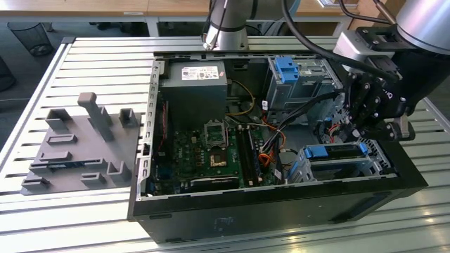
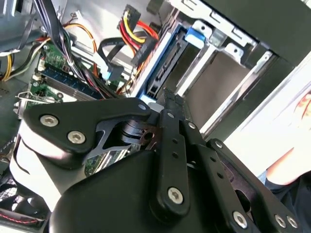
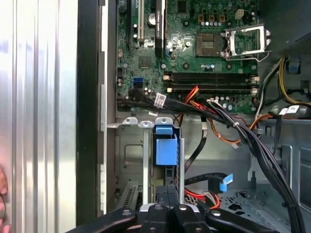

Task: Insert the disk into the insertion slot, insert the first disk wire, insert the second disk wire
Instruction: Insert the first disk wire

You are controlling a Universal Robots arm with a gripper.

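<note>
If you're starting from the exterior view's left, a grey plastic fixture (image 1: 81,145) is sitting on the slatted metal table (image 1: 98,58), just beside the open PC case (image 1: 281,205). Inside the case, the grey power supply (image 1: 193,92) is sitting at the far end, and the green motherboard (image 1: 211,153) is lying nearer the camera. Going right, the taller grey cage (image 1: 295,84) is carrying its blue tab (image 1: 285,68) on top, and a bundle of black cables (image 1: 302,108) is running from beside it down toward the board.

Further right and closer to the camera, the disk (image 1: 336,151) is sitting in the insertion slot (image 1: 304,169), with its blue carrier edge showing along the top of that low silver cage. The gripper (image 1: 353,138) is hanging right over that blue edge.

In the first wrist view its fingers (image 3: 163,196) are pressing together with no gap between them, and the tips are pointing at the blue end of the disk. I honestly can't tell if they're touching it. Just beside the disk, a black cable with a blue plug (image 3: 225,183) is lying in the case, and some red wires (image 3: 197,193) are sitting close by it.
</note>
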